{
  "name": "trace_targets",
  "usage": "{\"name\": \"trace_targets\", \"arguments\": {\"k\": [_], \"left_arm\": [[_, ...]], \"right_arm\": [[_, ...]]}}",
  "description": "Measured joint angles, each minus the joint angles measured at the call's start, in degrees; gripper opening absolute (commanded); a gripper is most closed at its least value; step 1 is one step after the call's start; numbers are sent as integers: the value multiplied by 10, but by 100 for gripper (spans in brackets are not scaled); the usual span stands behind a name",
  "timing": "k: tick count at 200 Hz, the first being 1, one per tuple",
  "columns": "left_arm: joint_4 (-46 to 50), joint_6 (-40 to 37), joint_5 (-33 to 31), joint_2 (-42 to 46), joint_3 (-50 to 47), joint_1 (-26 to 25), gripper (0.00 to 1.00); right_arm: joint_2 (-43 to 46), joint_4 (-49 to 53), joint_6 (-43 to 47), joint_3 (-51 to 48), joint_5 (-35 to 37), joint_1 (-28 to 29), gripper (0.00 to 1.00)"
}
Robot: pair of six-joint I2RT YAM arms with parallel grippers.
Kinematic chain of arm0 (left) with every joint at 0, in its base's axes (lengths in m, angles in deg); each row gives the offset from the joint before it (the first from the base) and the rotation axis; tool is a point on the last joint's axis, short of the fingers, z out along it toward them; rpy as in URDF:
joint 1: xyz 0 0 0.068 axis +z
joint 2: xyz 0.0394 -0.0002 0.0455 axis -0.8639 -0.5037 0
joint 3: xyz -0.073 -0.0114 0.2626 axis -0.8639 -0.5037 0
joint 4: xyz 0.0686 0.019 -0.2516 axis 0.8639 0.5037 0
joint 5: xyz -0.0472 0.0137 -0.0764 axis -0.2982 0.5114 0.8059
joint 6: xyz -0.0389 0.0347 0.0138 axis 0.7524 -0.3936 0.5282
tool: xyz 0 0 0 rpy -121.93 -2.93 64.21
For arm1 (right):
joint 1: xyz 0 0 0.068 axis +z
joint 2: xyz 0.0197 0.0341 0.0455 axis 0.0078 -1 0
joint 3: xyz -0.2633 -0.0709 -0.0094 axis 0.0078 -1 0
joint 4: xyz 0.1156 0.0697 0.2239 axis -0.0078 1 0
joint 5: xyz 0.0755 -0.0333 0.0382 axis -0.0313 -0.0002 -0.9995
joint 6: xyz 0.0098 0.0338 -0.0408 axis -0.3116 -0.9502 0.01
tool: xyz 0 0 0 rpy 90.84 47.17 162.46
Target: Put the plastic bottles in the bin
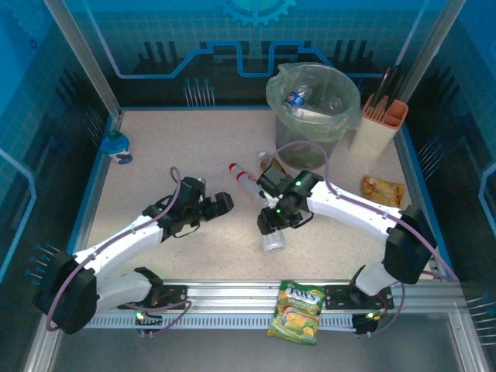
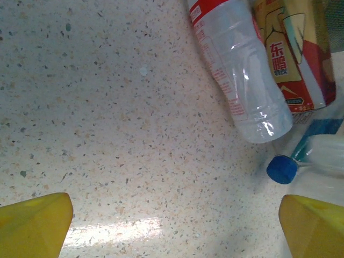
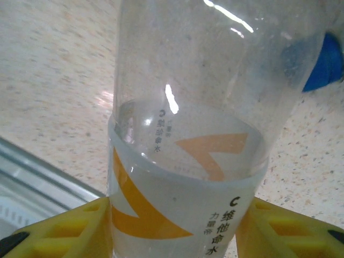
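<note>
Near the middle of the worktop [image 1: 155,155], the right gripper [image 3: 174,231] is clamped on a clear plastic bottle with a white-and-orange label [image 3: 183,161], left gripper [image 2: 174,226] wide open.

FOX'S candy bag [image 1: 295,311] lies across near rail. Orange snack packet [image 1: 383,191] flat by right edge. Beige-orange utensil holder [image 1: 377,128] upright, back right. Gold-red can [image 2: 295,54] mid-table.
</note>
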Motion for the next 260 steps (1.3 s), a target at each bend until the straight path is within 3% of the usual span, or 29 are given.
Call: {"name": "trace_targets", "arguments": {"k": [60,145,202,260], "left_arm": [[-5,-1,1,-30,1,2,99],[0,-3,1,-32,16,2,99],[9,0,12,5,18,2,99],[44,0,11,58,18,2,99]], "right_arm": [[41,94,77,146,58,-17,50],[23,155,208,410,152,-175,50],[-101,123,282,587,163,-299,49],[-288,118,320,762,158,-363,47]]}}
